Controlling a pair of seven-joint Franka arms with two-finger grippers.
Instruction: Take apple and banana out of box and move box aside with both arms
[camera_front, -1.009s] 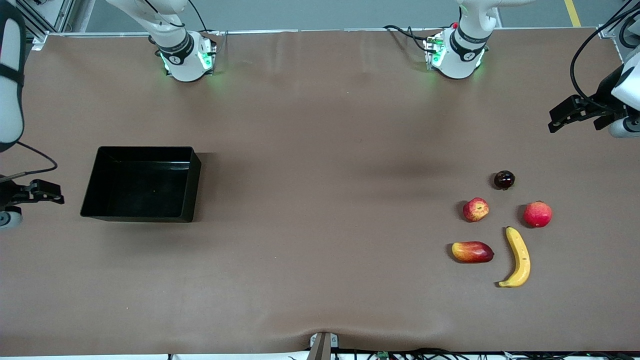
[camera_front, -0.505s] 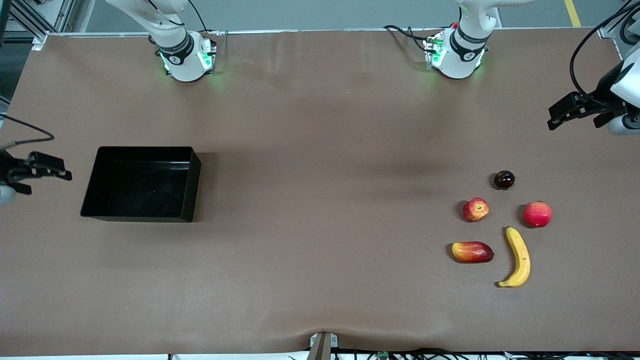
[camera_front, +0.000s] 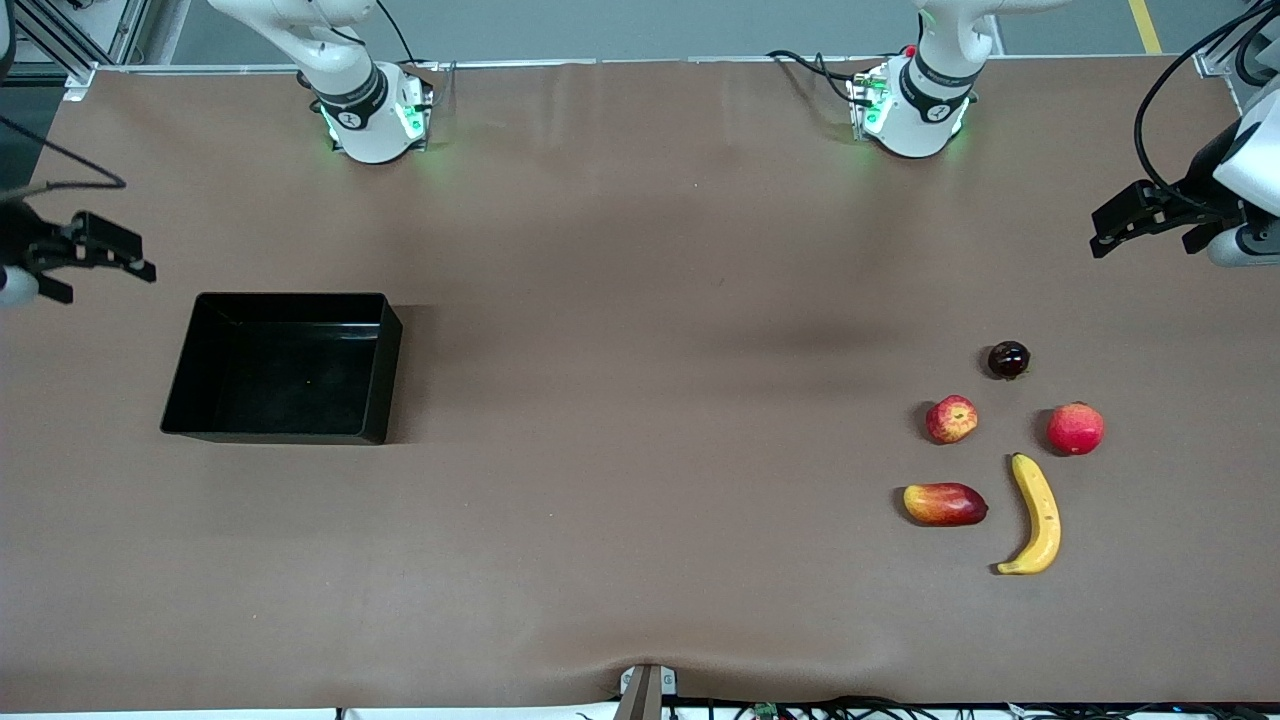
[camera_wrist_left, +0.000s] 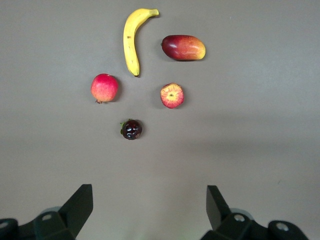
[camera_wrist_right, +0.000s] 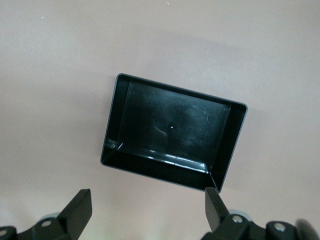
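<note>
While both arms hang high above the table's ends, neither holds anything. The right gripper (camera_front: 105, 256) is up in the air over the bare table surface near the right arm's end, close to the black box (camera_front: 285, 365), which sits flat and empty on the brown table (camera_front: 640, 400); in the right wrist view the fingers (camera_wrist_right: 79, 212) stand wide apart, and the box (camera_wrist_right: 172, 132) lies well clear of them, between their tips but far below. The left gripper (camera_front: 1128, 217) hangs over the left arm's end of the table with its fingers (camera_wrist_left: 80, 205) also spread wide. Well below them lies the fruit cluster: the banana (camera_front: 1036, 515) lies nearest the front camera, the apple (camera_front: 951, 418) with yellow patches farther from it, and the oblong red-and-yellow fruit (camera_front: 945, 503) just beside the banana toward the right arm's end. A plain pinkish-red fruit (camera_front: 1075, 428) sits beside the apple toward the left arm's end, and a small dark fruit (camera_front: 1008, 359) lies farthest from the camera. None of the fruits touch each other.
</note>
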